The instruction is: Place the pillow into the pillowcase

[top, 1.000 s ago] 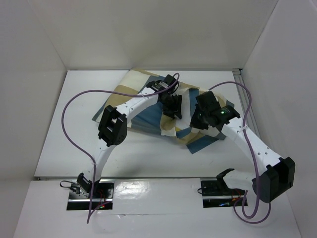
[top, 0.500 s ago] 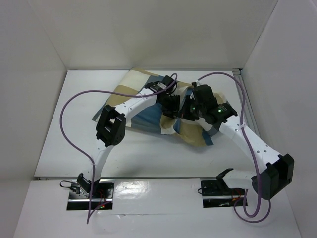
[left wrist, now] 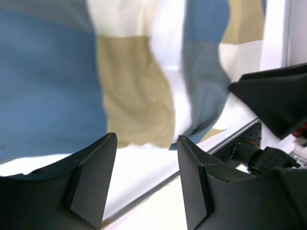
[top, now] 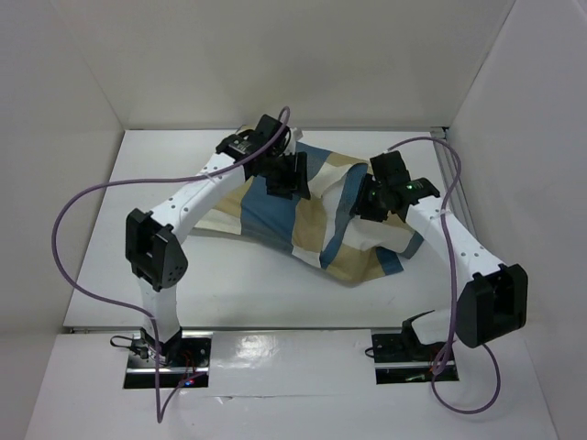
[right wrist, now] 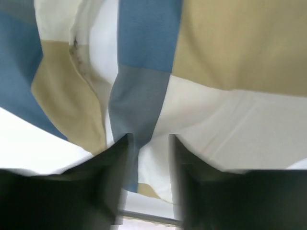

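The pillowcase (top: 312, 215), in blue, tan and cream blocks, lies bulging across the middle of the table. The pillow is hidden. My left gripper (top: 286, 179) hangs over the cloth's far left part. In the left wrist view it (left wrist: 147, 139) is open with nothing between its fingers, and the pillowcase (left wrist: 48, 86) lies beyond the tips. My right gripper (top: 371, 203) is over the cloth's right side. Its jaws (right wrist: 149, 139) stand apart, with a blue stripe and cream folds of the pillowcase (right wrist: 230, 43) just past the tips.
White walls close in the table on three sides. A metal rail (top: 449, 183) runs along the right edge. Purple cables loop above both arms. The right arm's black body (left wrist: 273, 100) shows at the right of the left wrist view.
The right gripper has gone from shut to open. The left arm has swung left and back, and the pillowcase now lies spread wider across the table.
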Action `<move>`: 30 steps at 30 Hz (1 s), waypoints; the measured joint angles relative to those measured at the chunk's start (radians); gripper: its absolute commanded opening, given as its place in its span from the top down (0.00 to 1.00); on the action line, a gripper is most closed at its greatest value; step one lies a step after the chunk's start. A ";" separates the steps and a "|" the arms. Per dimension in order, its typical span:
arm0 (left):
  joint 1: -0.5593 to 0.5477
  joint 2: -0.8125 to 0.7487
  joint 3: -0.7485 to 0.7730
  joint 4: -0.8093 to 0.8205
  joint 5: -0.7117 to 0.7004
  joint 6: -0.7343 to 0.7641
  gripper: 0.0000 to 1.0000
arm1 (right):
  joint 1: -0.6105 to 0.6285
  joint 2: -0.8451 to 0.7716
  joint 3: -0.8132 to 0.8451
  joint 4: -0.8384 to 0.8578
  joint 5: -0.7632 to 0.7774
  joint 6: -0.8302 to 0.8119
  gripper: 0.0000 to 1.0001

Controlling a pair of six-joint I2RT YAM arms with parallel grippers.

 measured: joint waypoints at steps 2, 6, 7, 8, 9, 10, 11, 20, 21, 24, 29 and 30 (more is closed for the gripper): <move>0.011 -0.026 -0.024 -0.015 -0.010 0.008 0.35 | -0.012 0.000 0.007 -0.019 0.007 0.003 0.65; 0.012 -0.022 -0.033 -0.036 -0.015 0.034 0.35 | -0.010 0.019 0.067 -0.041 0.009 0.003 0.36; 0.009 -0.016 -0.032 -0.037 -0.015 0.037 0.35 | -0.007 0.033 0.088 -0.040 0.009 0.000 0.32; 0.008 -0.006 -0.029 -0.039 -0.015 0.041 0.35 | -0.005 0.048 0.102 -0.036 0.009 -0.004 0.31; 0.006 0.010 -0.017 -0.042 -0.014 0.047 0.35 | -0.001 0.063 0.110 -0.034 0.009 -0.006 0.31; 0.005 0.026 -0.005 -0.039 -0.015 0.050 0.35 | 0.003 0.079 0.113 -0.030 0.008 -0.007 0.31; 0.004 0.049 0.015 -0.040 -0.014 0.051 0.35 | 0.006 0.100 0.114 -0.029 0.008 -0.007 0.31; -0.005 0.300 0.230 -0.022 -0.025 0.051 0.33 | 0.007 0.222 0.106 0.010 0.001 -0.013 1.00; -0.005 0.321 0.245 -0.022 -0.023 0.051 0.33 | 0.007 0.219 0.106 0.011 0.004 -0.011 1.00; -0.005 0.357 0.261 -0.016 0.000 0.050 0.36 | 0.007 0.203 0.107 0.010 0.013 -0.012 1.00; 0.000 0.422 0.296 0.013 0.092 0.022 0.78 | 0.007 0.159 0.137 -0.002 0.009 -0.014 1.00; 0.003 0.428 0.297 0.017 0.098 0.019 0.91 | 0.007 0.151 0.149 -0.002 0.003 -0.014 1.00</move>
